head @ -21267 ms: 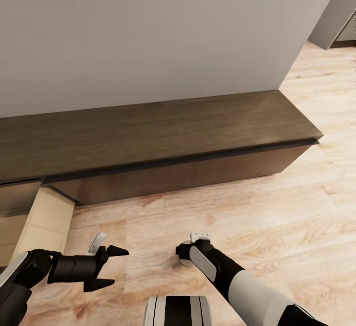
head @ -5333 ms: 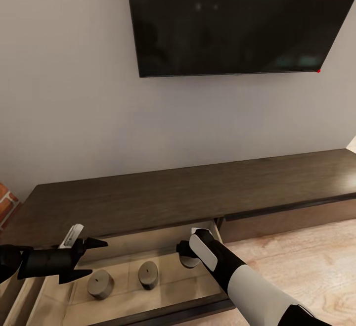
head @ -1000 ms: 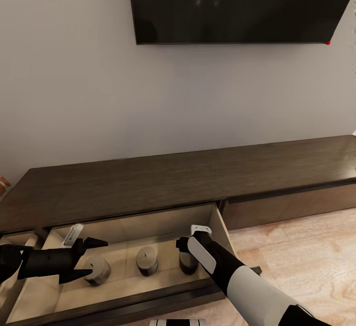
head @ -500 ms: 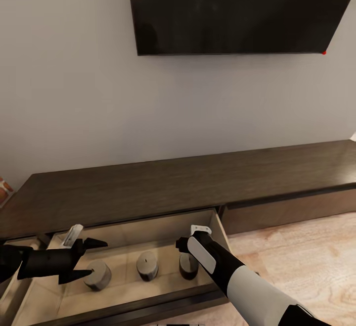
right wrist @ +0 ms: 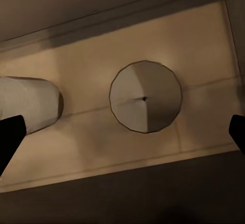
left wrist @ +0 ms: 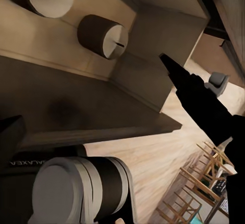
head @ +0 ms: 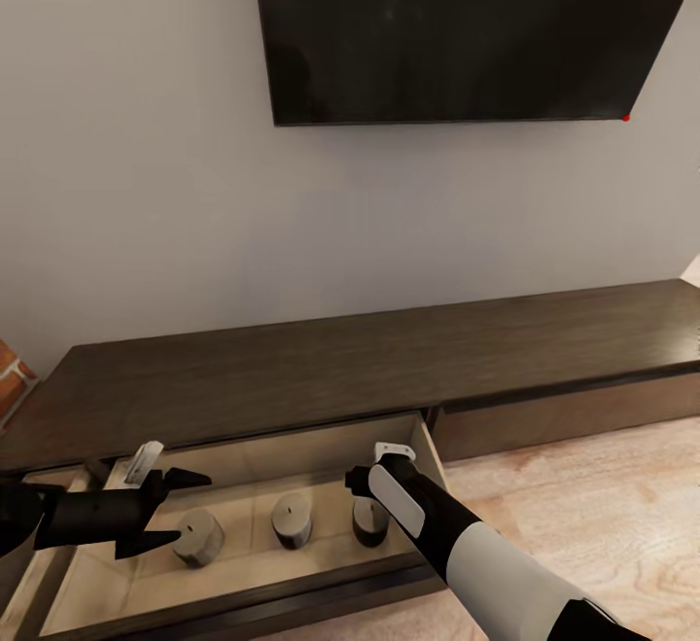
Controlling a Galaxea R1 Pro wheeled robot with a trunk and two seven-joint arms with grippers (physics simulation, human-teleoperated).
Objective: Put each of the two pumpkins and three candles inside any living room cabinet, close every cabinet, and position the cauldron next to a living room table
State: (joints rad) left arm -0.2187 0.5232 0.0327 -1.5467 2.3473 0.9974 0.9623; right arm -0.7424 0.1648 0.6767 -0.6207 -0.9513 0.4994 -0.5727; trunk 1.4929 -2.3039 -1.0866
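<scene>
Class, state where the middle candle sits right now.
In the head view, the middle candle stands upright in the cabinet's open drawer, between two other candles.

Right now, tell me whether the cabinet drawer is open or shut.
Open. The drawer is pulled out from the cabinet, its pale interior exposed, with three candles standing inside.

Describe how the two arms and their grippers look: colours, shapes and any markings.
The left arm is a matte black tube ending in the left gripper, which has two pointed black fingers and a small white plate on top. The right arm has a glossy white forearm shell, black joints and a white oval panel near the wrist. The right gripper is black with a white cap.
</scene>
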